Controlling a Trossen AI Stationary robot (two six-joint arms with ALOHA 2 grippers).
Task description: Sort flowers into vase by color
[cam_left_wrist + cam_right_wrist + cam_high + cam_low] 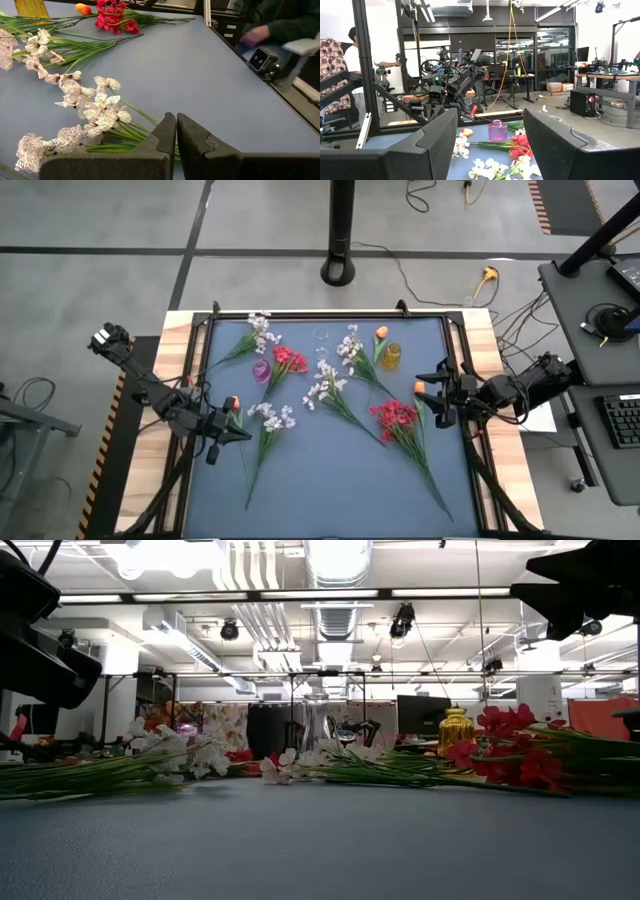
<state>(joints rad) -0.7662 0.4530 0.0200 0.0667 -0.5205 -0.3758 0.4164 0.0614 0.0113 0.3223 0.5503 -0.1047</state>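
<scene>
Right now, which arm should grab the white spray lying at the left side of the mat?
Left, probably. The left gripper sits beside that white spray, jaws shut. The right gripper, jaws open, waits across the mat near the red spray.

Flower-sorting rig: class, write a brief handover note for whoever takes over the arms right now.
Left gripper: shut, empty, beside a white spray at the mat's left.
Right gripper: open, empty, at the right edge near a red spray.
Vases: pink, clear and amber stand upright, all without flowers.
Done: nothing sorted.
Left: all white, red and orange-bud stems, which lie flat on the blue mat.
</scene>
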